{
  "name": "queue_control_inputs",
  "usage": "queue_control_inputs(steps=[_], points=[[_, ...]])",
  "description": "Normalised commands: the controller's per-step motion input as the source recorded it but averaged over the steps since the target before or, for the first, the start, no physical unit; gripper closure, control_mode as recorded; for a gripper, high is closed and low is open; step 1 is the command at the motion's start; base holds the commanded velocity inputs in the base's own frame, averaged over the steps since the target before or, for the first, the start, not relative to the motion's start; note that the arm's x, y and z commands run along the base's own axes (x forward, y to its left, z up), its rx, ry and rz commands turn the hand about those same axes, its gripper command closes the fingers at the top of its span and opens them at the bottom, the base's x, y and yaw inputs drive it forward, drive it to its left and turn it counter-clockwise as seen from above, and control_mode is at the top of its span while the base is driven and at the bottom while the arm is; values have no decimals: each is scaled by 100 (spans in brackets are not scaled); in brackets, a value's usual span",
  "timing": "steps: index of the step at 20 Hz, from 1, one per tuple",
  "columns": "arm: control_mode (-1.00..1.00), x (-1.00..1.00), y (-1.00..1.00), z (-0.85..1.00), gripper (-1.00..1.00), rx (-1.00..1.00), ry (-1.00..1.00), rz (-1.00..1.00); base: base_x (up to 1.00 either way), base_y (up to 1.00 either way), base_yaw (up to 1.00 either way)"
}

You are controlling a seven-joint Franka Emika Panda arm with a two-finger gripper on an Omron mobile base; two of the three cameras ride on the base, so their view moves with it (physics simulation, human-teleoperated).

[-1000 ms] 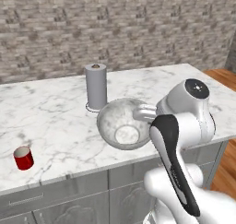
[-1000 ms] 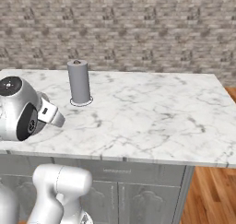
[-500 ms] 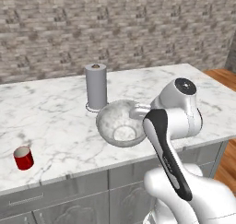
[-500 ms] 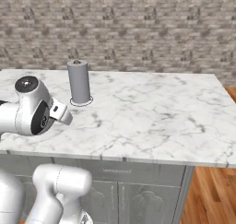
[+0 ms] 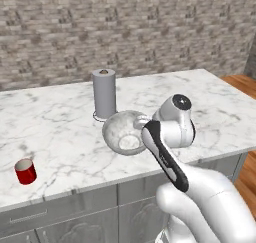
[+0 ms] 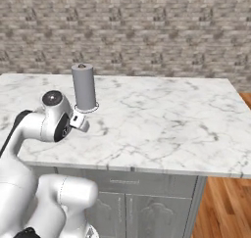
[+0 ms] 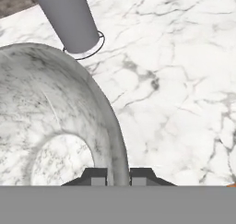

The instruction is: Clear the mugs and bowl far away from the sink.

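White grey-veined marble counter [image 5: 60, 132] above grey cabinet fronts [image 5: 65, 222], tall grey cylinder canister [image 5: 104, 93] stood upright on a thin ring base near the middle, small bright red mug [image 5: 25, 171] set near the front left edge, well apart from the canister

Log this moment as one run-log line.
pincer: shut on bowl rim | bowl: tilted, beside grey canister | red mug: on counter, untouched
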Motion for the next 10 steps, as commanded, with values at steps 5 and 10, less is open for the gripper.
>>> queue_control_inputs(steps=[5, 10], points=[[-100, 100, 0, -62, 100, 0, 5, 4, 0, 0, 0], [-100, 92, 1, -63, 100, 0, 7, 4, 0, 0, 0]])
